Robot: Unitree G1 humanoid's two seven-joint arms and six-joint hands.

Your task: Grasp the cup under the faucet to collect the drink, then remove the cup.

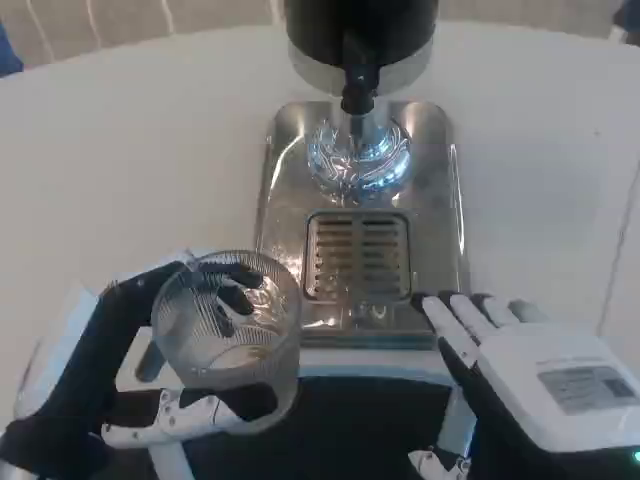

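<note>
Currently the left hand (150, 350) is gripping the ribbed glass cup (228, 340) near the tabletop's front edge; lifting it level toward the faucet (357, 85) matters, while the right hand (520, 370) is held spread in the air.

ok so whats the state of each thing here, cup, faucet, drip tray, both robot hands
cup: upright, looks empty, held left of the drip tray, not under the faucet
faucet: no liquid visibly flowing
drip tray: nothing standing on its grate
left robot hand: fingers wrapped around the cup
right robot hand: holds nothing, fingers extended, by the tray's front right corner
</note>
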